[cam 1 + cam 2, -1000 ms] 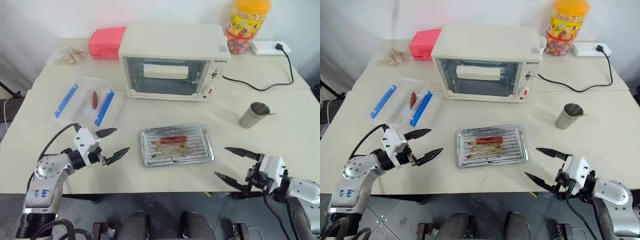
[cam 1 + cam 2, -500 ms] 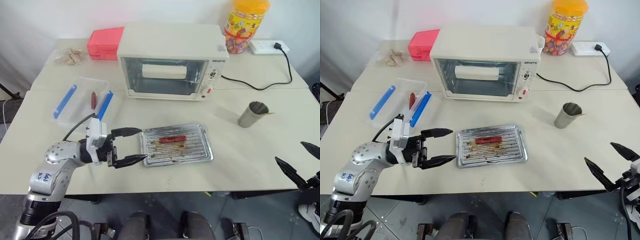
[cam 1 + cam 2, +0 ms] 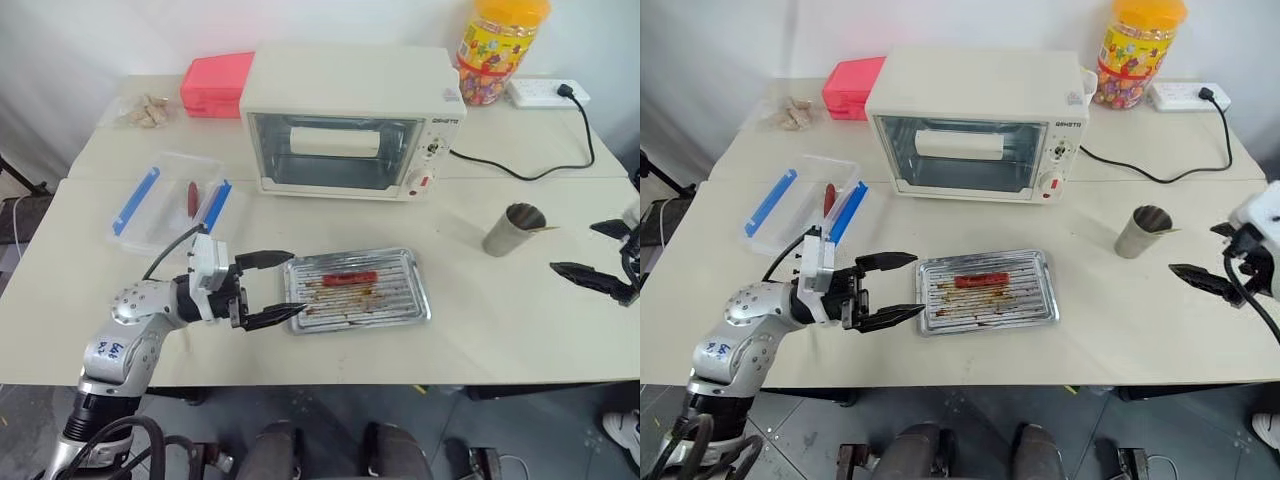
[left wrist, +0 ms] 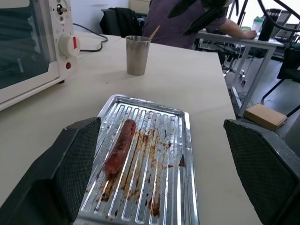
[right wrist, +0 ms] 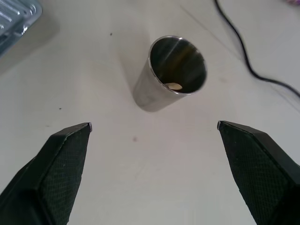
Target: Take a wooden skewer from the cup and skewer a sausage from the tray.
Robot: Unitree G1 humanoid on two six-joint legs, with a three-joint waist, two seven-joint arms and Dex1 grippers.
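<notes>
Still nothing gripped: both left gripper (image 3: 278, 287) and right gripper (image 3: 1208, 262) wide open. Easy to tip the cup (image 5: 170, 73) by grabbing clumsily at its thin skewer (image 4: 153, 33).

Bare bench (image 3: 480, 300) lies between the tray (image 3: 420, 305) and the cup (image 3: 512, 230), open to a claw. The toaster oven (image 3: 350, 120) stands behind the tray, its black cable (image 3: 520, 172) trailing behind the cup. The left claw (image 3: 272, 288), jaws apart, fronts the tray's left edge.
</notes>
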